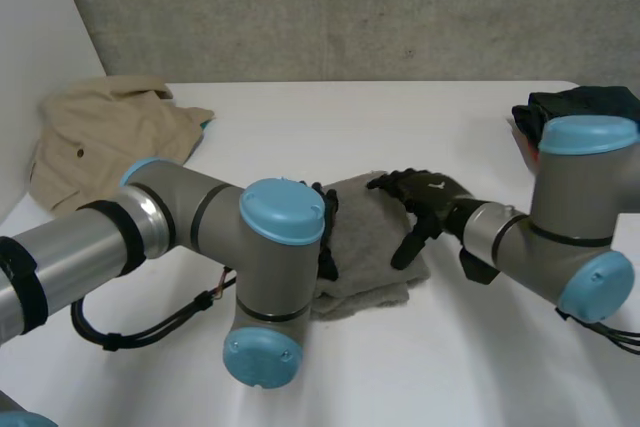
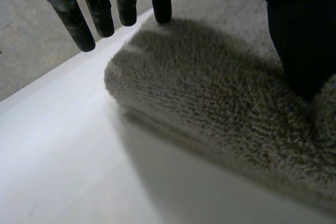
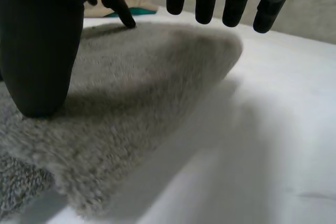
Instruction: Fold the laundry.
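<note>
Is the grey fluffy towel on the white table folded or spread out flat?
Folded: the grey fluffy towel shows a thick rounded fold edge, and a second layer lies underneath.

Head camera up high behind both arms, looking down and far across the white counter [image 1: 400,127]. Left wrist camera skims in low from the left, right one from the right, both very near. All 3 views share the grey towel [image 1: 365,247].

Plain grey towel [image 1: 372,242]; beige garment [image 1: 100,137]; black cloth [image 1: 572,102]; white table [image 1: 400,127]
</note>
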{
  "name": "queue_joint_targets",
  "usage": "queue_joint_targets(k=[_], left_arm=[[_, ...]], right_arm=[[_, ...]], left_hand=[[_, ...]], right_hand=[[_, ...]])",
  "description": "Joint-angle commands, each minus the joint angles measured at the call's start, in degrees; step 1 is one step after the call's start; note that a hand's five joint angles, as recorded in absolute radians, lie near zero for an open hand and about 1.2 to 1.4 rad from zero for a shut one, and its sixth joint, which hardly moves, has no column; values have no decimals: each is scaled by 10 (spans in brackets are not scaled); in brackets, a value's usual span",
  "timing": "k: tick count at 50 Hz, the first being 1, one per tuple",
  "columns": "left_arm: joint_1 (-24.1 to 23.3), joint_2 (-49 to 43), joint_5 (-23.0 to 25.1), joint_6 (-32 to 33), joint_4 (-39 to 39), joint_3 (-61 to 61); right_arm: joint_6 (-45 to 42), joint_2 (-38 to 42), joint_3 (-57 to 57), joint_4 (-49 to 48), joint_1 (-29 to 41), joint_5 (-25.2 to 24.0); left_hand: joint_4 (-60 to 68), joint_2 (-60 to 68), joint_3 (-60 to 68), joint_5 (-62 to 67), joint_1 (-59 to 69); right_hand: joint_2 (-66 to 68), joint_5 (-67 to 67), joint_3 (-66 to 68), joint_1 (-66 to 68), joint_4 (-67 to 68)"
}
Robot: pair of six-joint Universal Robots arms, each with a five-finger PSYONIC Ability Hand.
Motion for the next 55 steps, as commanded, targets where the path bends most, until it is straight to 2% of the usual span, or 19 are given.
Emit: queue_joint_targets(k=[1, 7, 12, 16, 20, 23, 24, 28, 31, 41, 55], left_arm=[[14, 9, 3, 63, -5, -25], [10, 28, 10, 70, -5, -21], [16, 70, 38, 70, 3, -9], [27, 110, 102, 69, 6, 15], [59, 158, 200, 66, 10, 30], [72, 167, 268, 64, 5, 39], [76, 169, 317, 60, -2, 43], [84, 172, 410, 38, -42, 48], [89, 168, 443, 28, -66, 52], [91, 158, 443, 27, -69, 39], [94, 164, 442, 28, -66, 41]], right_arm=[[-43, 35, -18, 2, 9, 14], [-113, 22, -21, 5, 20, 68], [-160, -40, 9, -3, 33, 86], [-166, -87, 57, -25, 45, 93], [-175, -121, 148, -94, 84, 96], [-182, -124, 195, -134, 99, 97], [-189, -123, 222, -161, 106, 98], [-198, -117, 263, -227, 131, 106], [-205, -97, 264, -263, 135, 117], [-253, -32, 227, -340, 132, 134], [-249, -8, 175, -344, 132, 130]], left_hand=[[30, 26, 25, 5, 15], [27, 23, 21, 1, 12], [23, 19, 18, -2, 8], [25, 21, 19, 0, 10], [33, 29, 28, 8, 18], [35, 31, 30, 10, 20], [35, 31, 30, 10, 20], [38, 34, 33, 13, 24], [42, 38, 36, 16, 27], [35, 31, 30, 10, 20], [35, 31, 30, 10, 20]], right_hand=[[-20, -28, -17, -27, -16], [-20, -28, -17, -27, -16], [-20, -28, -17, -27, -16], [-20, -28, -17, -27, -16], [-20, -28, -17, -27, -16], [-20, -28, -17, -27, -16], [-20, -28, -17, -27, -16], [-20, -28, -17, -27, -16], [-20, -28, -17, -27, -16], [-17, -25, -14, -25, -14], [99, 91, 102, 91, 102]])
